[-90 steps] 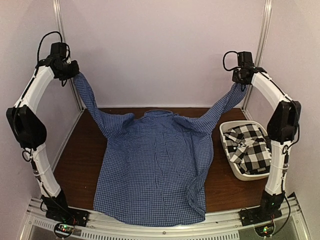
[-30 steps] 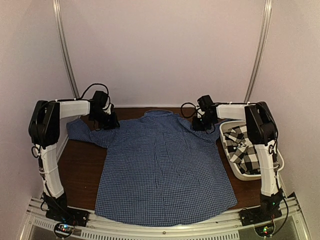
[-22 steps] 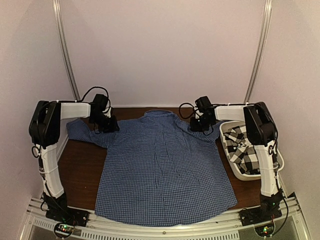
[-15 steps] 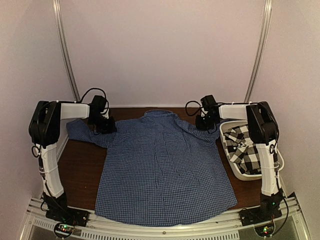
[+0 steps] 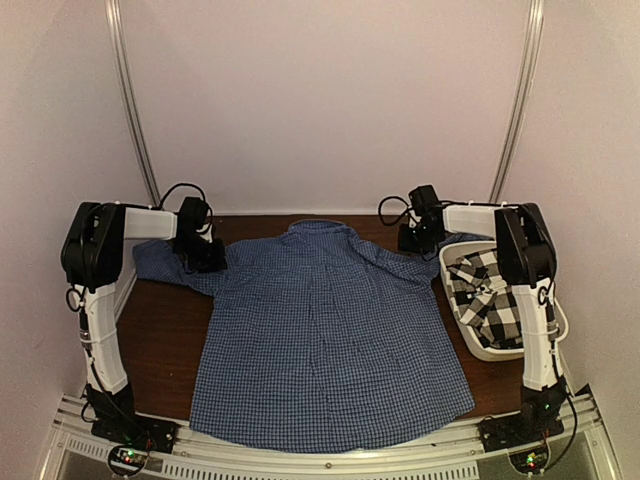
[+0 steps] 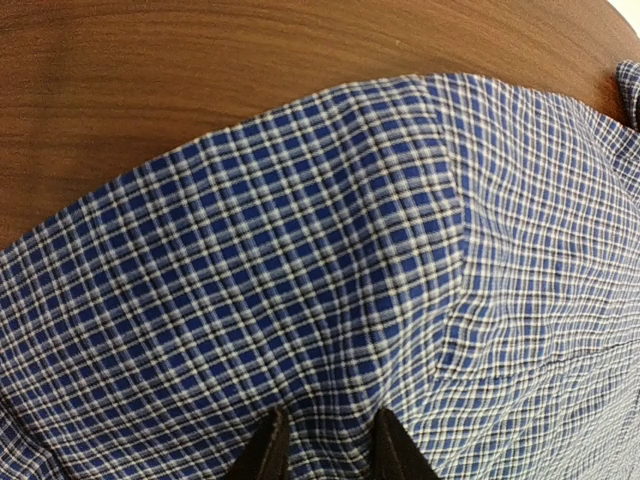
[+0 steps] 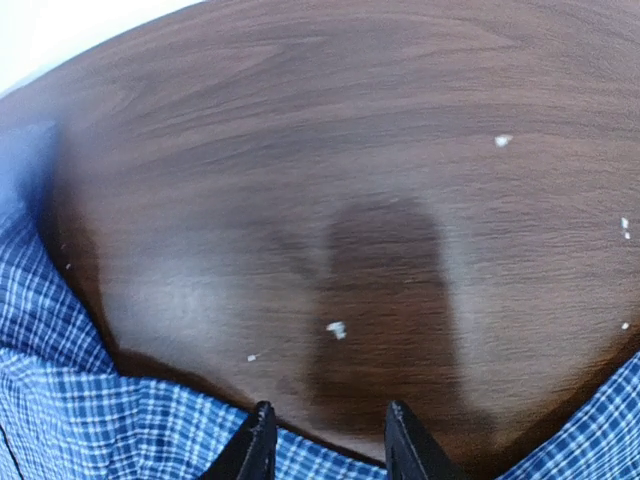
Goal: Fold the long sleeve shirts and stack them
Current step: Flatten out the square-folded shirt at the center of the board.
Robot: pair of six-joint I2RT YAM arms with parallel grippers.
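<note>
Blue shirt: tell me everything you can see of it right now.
The blue shirt is fine gingham cloth with a collar. It lies spread flat on the brown table, collar at the far side, hem at the near edge. One sleeve trails left; the other reaches toward the white tub. The left gripper pinches puckered cloth beside a shoulder seam. The right gripper is open at the sleeve's edge, holding nothing.

From my left wrist camera, the blue checked shirt point(image 6: 330, 300) fills most of the picture. It is wrinkled, and a seam point(image 6: 452, 250) runs down its right part. Above it lies bare brown bench point(image 6: 200, 60). The left claw point(image 6: 325, 450) shows two dark fingertips point(image 6: 268, 450) slightly apart with cloth between them; I cannot tell if they pinch it.
</note>
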